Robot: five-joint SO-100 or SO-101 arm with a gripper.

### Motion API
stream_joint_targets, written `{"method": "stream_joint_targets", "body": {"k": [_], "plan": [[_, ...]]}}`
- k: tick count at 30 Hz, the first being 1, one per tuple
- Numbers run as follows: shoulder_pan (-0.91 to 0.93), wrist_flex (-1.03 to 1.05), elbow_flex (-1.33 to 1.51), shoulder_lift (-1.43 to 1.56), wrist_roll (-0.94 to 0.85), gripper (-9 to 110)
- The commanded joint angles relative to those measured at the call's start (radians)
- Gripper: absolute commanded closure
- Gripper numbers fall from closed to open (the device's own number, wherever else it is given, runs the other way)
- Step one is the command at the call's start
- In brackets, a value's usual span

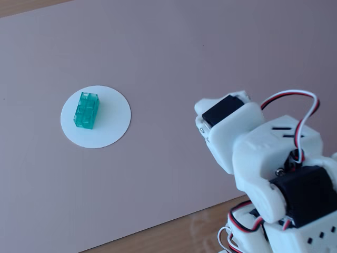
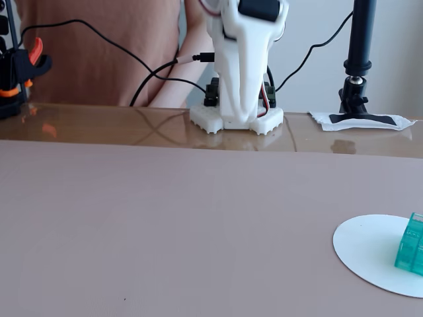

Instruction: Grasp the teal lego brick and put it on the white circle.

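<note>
Resting on white circle (image 1: 108, 124) sat one teal lego brick (image 1: 87, 110), left of disc centre in a fixed view, cut by right edge in the other (image 2: 413, 244). One disc (image 2: 370, 254), one brick counted. Disc lay flat on mauve mat (image 1: 174, 63) over wooden bench (image 2: 99, 125). One white arm (image 1: 253, 158) stood folded, well apart from brick. Pincer state: cannot tell, fingertips not visible. One black camera stand (image 2: 360, 59) at bench rear.
</note>
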Motion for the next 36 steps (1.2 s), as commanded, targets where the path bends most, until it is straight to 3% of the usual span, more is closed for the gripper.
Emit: {"method": "stream_joint_targets", "body": {"k": [1, 36], "plan": [[0.0, -0.025, 0.035, 0.008, 0.012, 102], [0.006, -0.031, 0.052, 0.008, 0.021, 101]]}}
